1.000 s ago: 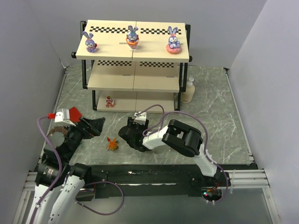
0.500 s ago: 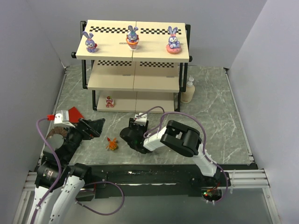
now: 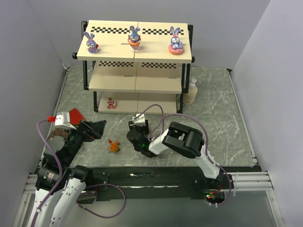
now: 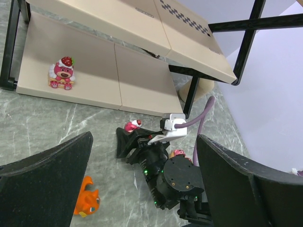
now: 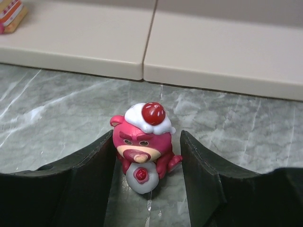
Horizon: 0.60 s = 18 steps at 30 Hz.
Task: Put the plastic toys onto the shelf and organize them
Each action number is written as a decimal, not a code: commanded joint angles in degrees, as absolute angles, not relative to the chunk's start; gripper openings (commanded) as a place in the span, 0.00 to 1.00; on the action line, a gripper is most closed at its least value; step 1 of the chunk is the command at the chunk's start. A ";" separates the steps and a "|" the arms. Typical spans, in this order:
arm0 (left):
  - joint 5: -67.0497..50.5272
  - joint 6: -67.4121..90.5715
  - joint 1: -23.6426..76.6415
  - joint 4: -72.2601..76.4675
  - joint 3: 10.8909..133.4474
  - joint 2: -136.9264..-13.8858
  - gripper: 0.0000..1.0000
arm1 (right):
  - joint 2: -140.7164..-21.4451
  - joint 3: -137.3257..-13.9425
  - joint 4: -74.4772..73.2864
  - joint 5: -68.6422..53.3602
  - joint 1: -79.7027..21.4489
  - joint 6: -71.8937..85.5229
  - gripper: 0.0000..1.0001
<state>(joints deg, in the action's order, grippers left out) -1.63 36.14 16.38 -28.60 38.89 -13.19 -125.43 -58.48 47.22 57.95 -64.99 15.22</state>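
clamping the right end effector on a red-pink bear figure, with one dark finger pressing against its left cheek and the other touching its arm. resting that figure upright on the grey marbled worktop, just in front of the bottom board of the shelf. holding the left end effector wide open with nothing between its fingers, high over the left side of the worktop, near a red block. showing an orange spiky creature on the worktop between the two end effectors, touching neither. showing three purple-blue bunnies standing in a row along the top board of the shelf, well apart from one another. showing a second red-pink figure standing upright on the left part of the bottom board. catching a third red-pink figure from the left wrist only, sitting on the worktop close beside the right arm and partly hidden by it. showing a cream pump bottle standing on the worktop just beside the shelf's right legs.
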 commanded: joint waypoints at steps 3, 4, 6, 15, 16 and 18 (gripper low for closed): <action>-1.14 35.86 16.52 -28.39 39.02 -12.57 0.96 | -122.43 -58.88 51.85 55.28 -64.86 8.53 0.00; -1.14 35.86 16.52 -28.39 39.02 -12.48 0.96 | -122.26 -59.06 51.94 55.11 -64.43 8.53 0.00; -1.05 35.86 16.52 -28.39 39.02 -12.39 0.96 | -121.99 -59.68 51.94 54.49 -63.90 9.40 0.00; -0.88 35.95 16.52 -28.39 39.02 -12.48 0.96 | -121.46 -62.93 52.65 52.65 -60.91 10.11 0.00; -0.97 35.95 16.52 -28.39 39.02 -12.48 0.96 | -121.29 -63.36 52.47 52.65 -60.73 10.46 0.00; -0.88 35.95 16.52 -28.39 39.02 -12.48 0.96 | -121.38 -63.81 52.91 52.56 -60.30 10.81 0.00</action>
